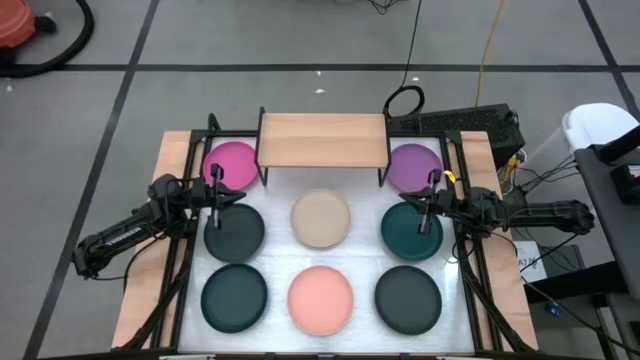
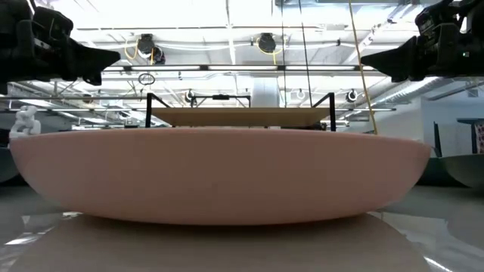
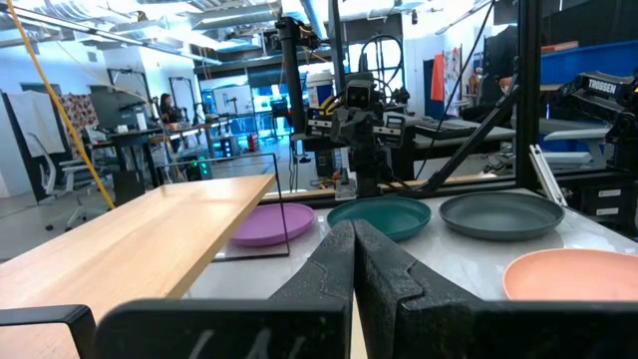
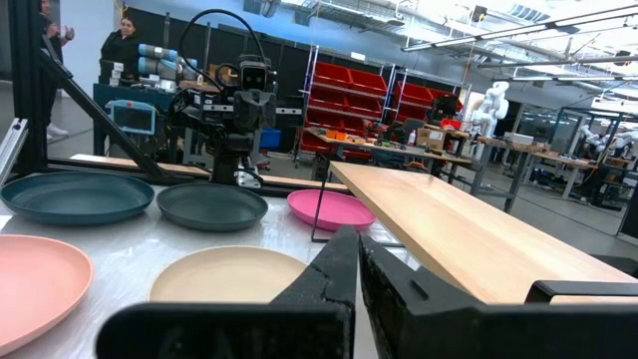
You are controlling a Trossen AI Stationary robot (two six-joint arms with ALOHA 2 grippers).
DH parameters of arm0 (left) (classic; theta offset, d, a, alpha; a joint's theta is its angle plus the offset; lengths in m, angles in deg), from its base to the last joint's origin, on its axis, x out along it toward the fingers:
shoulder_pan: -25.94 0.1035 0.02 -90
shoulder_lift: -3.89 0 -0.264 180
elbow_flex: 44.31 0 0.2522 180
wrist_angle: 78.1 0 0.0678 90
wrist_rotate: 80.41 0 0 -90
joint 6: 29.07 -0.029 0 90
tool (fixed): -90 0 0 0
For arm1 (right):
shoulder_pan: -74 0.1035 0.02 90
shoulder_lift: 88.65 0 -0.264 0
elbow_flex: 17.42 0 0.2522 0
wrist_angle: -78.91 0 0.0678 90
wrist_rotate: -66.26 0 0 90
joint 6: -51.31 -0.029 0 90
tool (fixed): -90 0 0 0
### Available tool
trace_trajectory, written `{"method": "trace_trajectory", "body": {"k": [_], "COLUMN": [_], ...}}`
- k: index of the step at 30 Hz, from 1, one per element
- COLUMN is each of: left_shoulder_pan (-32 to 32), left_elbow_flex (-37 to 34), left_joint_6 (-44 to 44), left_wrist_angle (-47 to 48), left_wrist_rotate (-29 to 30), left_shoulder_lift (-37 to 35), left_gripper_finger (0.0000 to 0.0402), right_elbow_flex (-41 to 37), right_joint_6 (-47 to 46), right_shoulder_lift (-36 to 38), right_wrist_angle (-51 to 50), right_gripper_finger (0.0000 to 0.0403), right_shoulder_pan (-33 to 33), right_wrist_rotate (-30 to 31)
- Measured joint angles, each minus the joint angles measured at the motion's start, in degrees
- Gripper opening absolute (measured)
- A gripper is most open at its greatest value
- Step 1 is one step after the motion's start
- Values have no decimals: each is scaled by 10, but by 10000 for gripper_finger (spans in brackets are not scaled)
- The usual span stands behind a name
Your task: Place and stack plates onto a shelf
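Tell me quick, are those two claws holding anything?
Left claw: shut, holding nothing.
Right claw: shut, holding nothing.

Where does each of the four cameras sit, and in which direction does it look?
High view: above, facing down on the shelf, eight plates, both arms.
Low view: table height, behind the salmon plate; both arms at top corners.
Left wrist view: past the shut left gripper toward the right arm.
Right wrist view: past the shut right gripper toward the left arm.
Shared: both wrist views show the shelf and salmon plate.

One camera looks straight down on my shelf, one sits level behind the salmon plate, and my wrist cameras face each other beside that shelf.
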Motion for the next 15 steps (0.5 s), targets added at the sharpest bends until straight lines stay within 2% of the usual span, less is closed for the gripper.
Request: {"method": "trace_trajectory", "body": {"k": [3, 6, 9, 15], "left_shoulder_pan": [0, 0, 0, 0], "left_elbow_flex": [0, 0, 0, 0], "left_joint_6": [0, 0, 0, 0], "left_wrist_angle": [0, 0, 0, 0], "left_wrist_rotate": [0, 0, 0, 0], "left_shoulder_lift": [0, 0, 0, 0], "left_gripper_finger": [4, 4, 4, 4], "right_elbow_flex": [0, 0, 0, 0], "right_joint_6": [31, 140, 205, 194], "right_shoulder_lift": [0, 0, 0, 0], "right_wrist_angle": [1, 4, 3, 3], "right_gripper_finger": [0, 0, 0, 0], "right_shoulder_pan": [0, 0, 0, 0], "right_wrist_rotate": [0, 0, 0, 0]}}
